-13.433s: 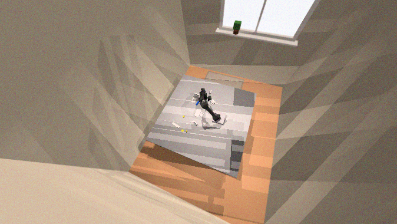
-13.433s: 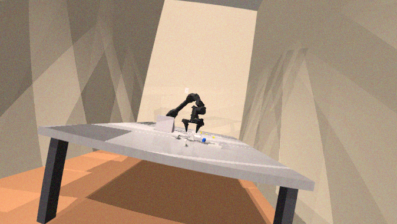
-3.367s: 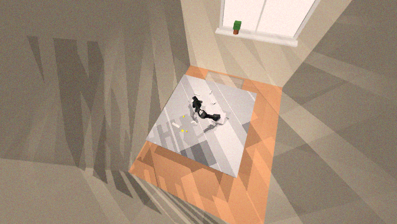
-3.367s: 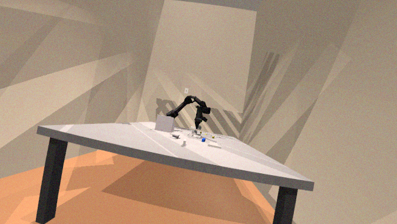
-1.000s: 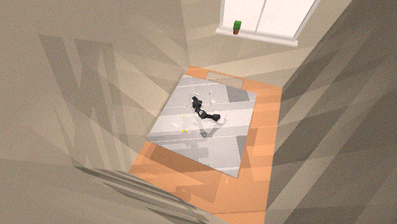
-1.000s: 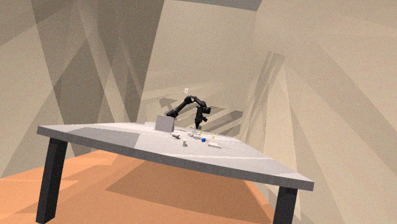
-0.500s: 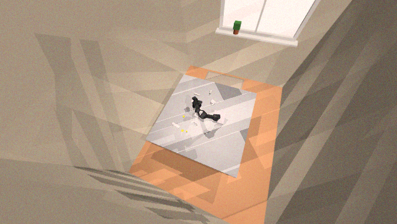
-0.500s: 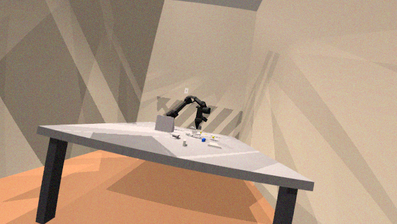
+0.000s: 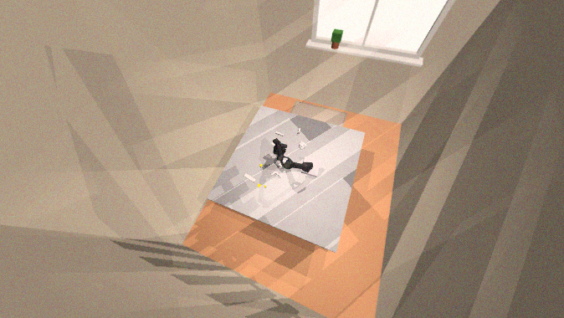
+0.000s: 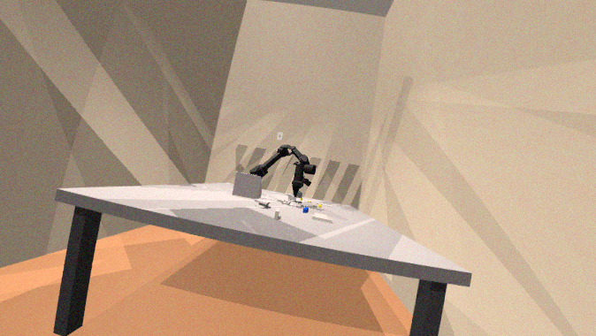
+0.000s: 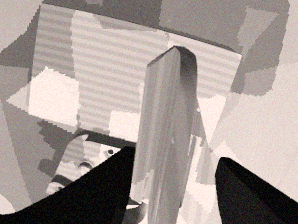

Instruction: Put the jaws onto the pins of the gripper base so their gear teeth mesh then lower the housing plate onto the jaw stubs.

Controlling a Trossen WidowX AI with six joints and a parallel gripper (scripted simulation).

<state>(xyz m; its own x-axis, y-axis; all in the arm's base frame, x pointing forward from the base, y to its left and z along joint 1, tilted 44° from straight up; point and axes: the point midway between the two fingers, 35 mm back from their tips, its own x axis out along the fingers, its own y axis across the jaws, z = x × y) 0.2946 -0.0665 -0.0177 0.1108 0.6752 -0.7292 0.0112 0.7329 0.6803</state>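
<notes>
My gripper [image 10: 296, 194] [image 11: 176, 162] points down low over the parts on the table. It is shut on a long pale ribbed part [image 11: 162, 125], which looks like a jaw and sticks out between the black fingers. In the wrist view, the white gripper base [image 11: 97, 152] shows to the left of the held part, with a round pin and small holes, partly hidden by the left finger. A wide ribbed rectangular plate [image 11: 115, 65] lies beyond the held part. I cannot tell whether it is the housing plate. The other jaw cannot be told apart here.
Flat white pieces [image 9: 249, 177] [image 10: 322, 217] lie around the arm. A small white block [image 9: 302, 145] and a small upright pale piece [image 10: 277, 215] stand apart. Yellow bits [image 9: 261, 166] [image 10: 320, 206] and a blue piece [image 10: 305, 210] lie near. A grey box [image 10: 248, 186] stands by the arm's base.
</notes>
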